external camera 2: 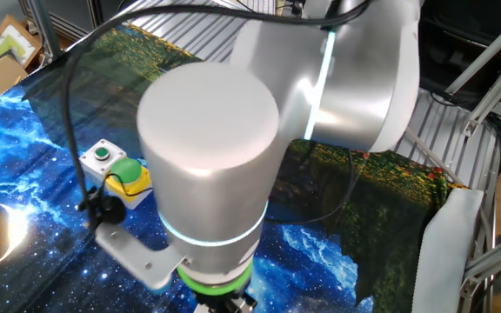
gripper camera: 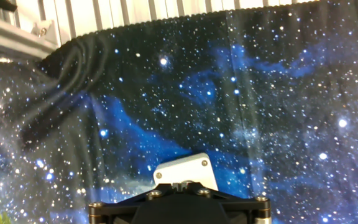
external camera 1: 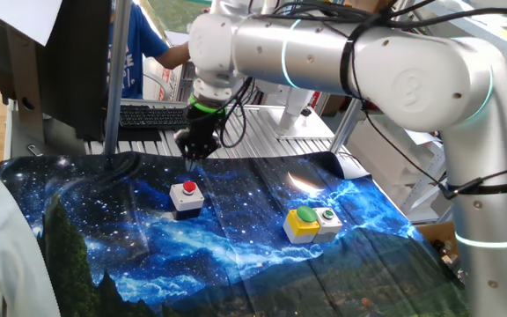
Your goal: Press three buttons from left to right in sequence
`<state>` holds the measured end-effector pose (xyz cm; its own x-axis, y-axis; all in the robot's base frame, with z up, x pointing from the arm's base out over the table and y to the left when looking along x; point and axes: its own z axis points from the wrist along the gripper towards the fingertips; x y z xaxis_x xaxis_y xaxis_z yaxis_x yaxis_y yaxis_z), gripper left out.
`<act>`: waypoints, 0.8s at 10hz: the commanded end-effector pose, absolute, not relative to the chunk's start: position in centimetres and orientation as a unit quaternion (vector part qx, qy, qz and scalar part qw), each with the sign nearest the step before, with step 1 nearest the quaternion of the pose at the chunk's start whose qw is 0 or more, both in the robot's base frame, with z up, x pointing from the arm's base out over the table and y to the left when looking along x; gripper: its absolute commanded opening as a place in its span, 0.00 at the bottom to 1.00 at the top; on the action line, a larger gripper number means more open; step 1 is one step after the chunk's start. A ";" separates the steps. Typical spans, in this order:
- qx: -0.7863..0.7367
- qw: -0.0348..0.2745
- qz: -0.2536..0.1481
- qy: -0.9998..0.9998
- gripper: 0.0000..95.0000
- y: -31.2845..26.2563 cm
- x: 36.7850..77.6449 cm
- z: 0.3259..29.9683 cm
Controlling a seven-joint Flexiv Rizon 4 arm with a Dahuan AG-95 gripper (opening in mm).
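Left button (external camera 1: 187, 195) alone on cloth (external camera 1: 236, 255); other two buttons (external camera 1: 312, 223) touching, well right.

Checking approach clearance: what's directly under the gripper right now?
In the one fixed view the gripper hangs above starry cloth, behind the red button. The hand view shows that cloth, the white top of a button box just ahead and the slatted table beyond; the patch beneath the fingers is hidden by the gripper body.

Table under a starry blue cloth (external camera 1: 236, 238), bunched at the far left corner. On it: red button (external camera 1: 187, 195) mid-cloth; yellow box (external camera 1: 303, 223) touching white box (external camera 1: 328, 221) near my right edge.
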<state>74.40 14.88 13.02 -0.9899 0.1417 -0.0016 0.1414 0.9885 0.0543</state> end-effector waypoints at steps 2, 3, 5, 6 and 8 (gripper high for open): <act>0.076 0.007 0.025 0.997 0.00 15.0 73.5 12.5; 0.078 0.007 0.026 0.997 0.00 15.1 73.4 12.1; 0.081 0.010 0.028 0.996 0.00 15.2 73.5 11.4; 0.082 0.014 0.028 0.996 0.00 15.2 73.6 11.1; 0.083 0.015 0.029 0.996 0.00 15.2 73.6 10.8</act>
